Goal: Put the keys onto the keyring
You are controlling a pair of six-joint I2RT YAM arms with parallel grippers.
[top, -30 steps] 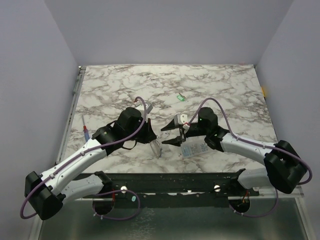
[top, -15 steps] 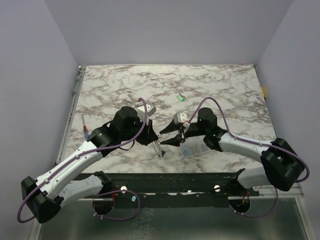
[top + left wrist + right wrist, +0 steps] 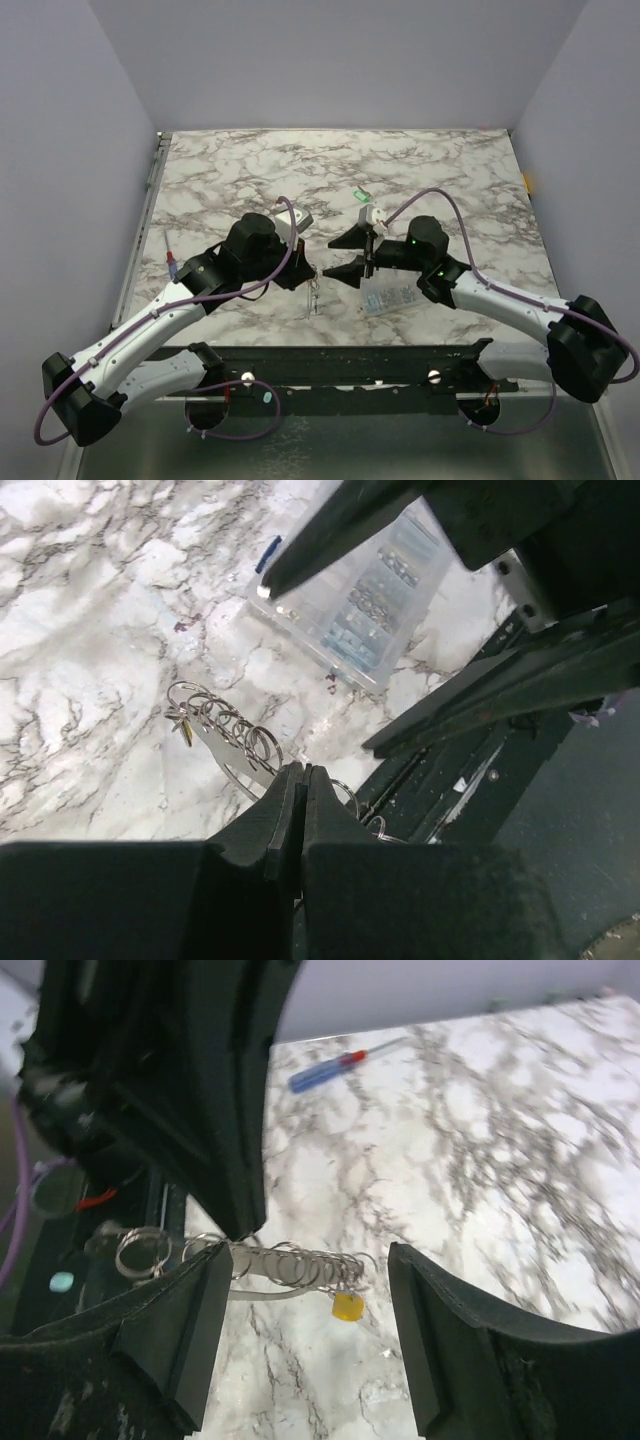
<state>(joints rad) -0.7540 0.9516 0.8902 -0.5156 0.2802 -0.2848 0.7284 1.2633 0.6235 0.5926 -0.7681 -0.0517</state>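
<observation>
The keyring (image 3: 225, 730) vanishes at its near end behind the pressed-together left fingers (image 3: 282, 815), lower centre of the left wrist view. From above it is too thin to trace. The bench (image 3: 560, 1210) blurs toward the right wrist view's right edge.

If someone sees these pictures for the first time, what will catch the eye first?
Near the middle of the marble table, the left pincer is shut on the keyring, a coil of silvery loops with a yellow key at its end. The right pincer stands wide open facing it, beside the clear box. Farther back, a green key lies alone on the table.
</observation>
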